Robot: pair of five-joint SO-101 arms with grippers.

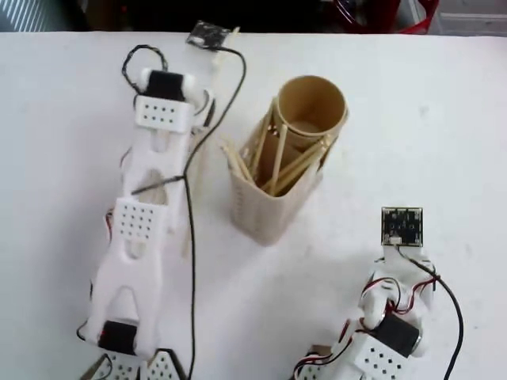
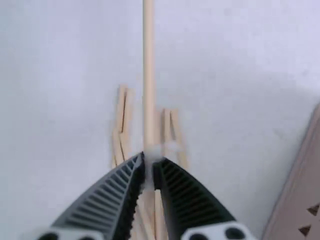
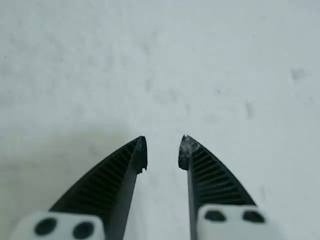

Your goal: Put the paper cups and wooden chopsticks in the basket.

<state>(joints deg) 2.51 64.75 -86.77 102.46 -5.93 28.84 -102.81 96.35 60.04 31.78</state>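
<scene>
A tan basket (image 1: 273, 198) stands mid-table. It holds a paper cup (image 1: 310, 107) and several wooden chopsticks (image 1: 287, 162) leaning inside. My left gripper (image 2: 148, 167) is shut on one wooden chopstick (image 2: 147, 70), which points straight away from its fingertips. A few more chopsticks (image 2: 121, 122) lie on the white table just beneath it. In the high view the left arm (image 1: 146, 198) stretches along the basket's left side, with a thin chopstick (image 1: 189, 226) beside it. My right gripper (image 3: 162, 150) hangs open over bare table, nothing between its fingers.
The basket's wall (image 2: 300, 200) is close beside the left gripper. A black cable (image 1: 192, 261) runs along the left arm. The right arm (image 1: 392, 317) sits folded at the near right. Dark and red objects lie past the table's far edge.
</scene>
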